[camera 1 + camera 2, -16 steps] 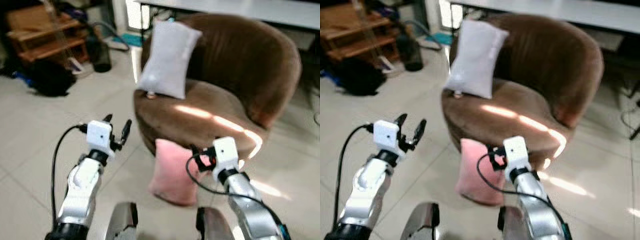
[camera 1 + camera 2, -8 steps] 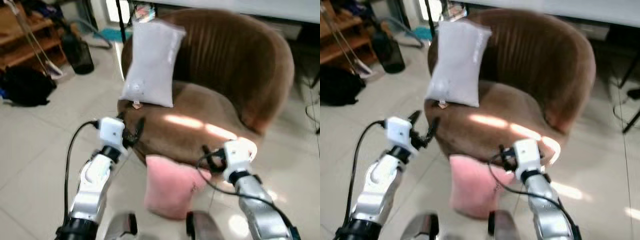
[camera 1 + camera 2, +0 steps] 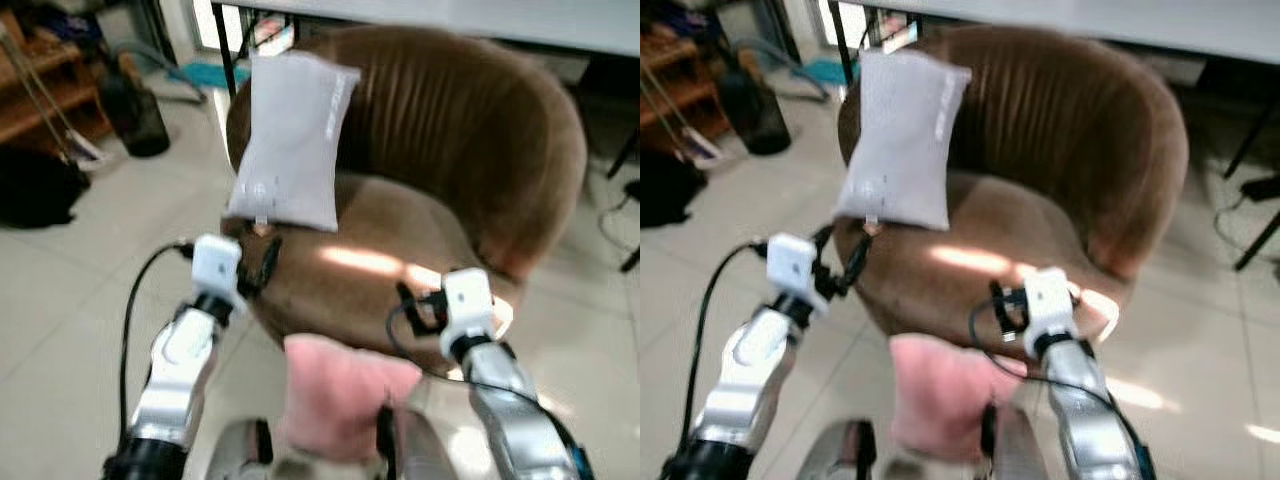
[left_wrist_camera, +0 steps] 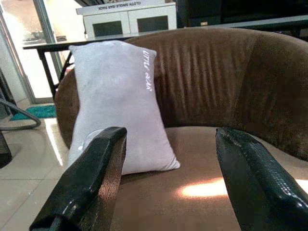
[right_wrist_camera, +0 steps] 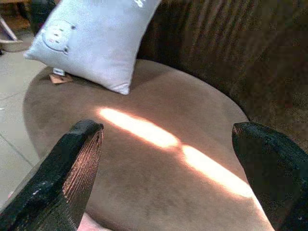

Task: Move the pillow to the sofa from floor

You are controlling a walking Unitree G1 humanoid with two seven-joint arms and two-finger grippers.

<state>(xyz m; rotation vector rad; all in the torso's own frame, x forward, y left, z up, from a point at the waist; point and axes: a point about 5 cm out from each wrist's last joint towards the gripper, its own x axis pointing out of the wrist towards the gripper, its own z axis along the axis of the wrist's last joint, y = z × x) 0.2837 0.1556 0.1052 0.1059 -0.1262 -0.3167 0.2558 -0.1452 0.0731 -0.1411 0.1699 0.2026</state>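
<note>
The round sofa [image 3: 470,150] is brown velvet with vertical ribs on its backrest — a bright sun streak crosses the seat. A pale grey pillow [image 3: 290,140] carries white lettering; the pillow on the floor [image 3: 335,395] is pink — the tiles [image 3: 60,300] are off-white.

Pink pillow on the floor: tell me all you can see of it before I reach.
The pink pillow is soft, plush-looking and plain, standing roughly upright on the pale tiled floor, leaning against the front base of the brown sofa. It sits between the two arms, below both end effectors; neither touches it. Its lower edge is mostly in view between the two grey parts of the robot's body.
</note>
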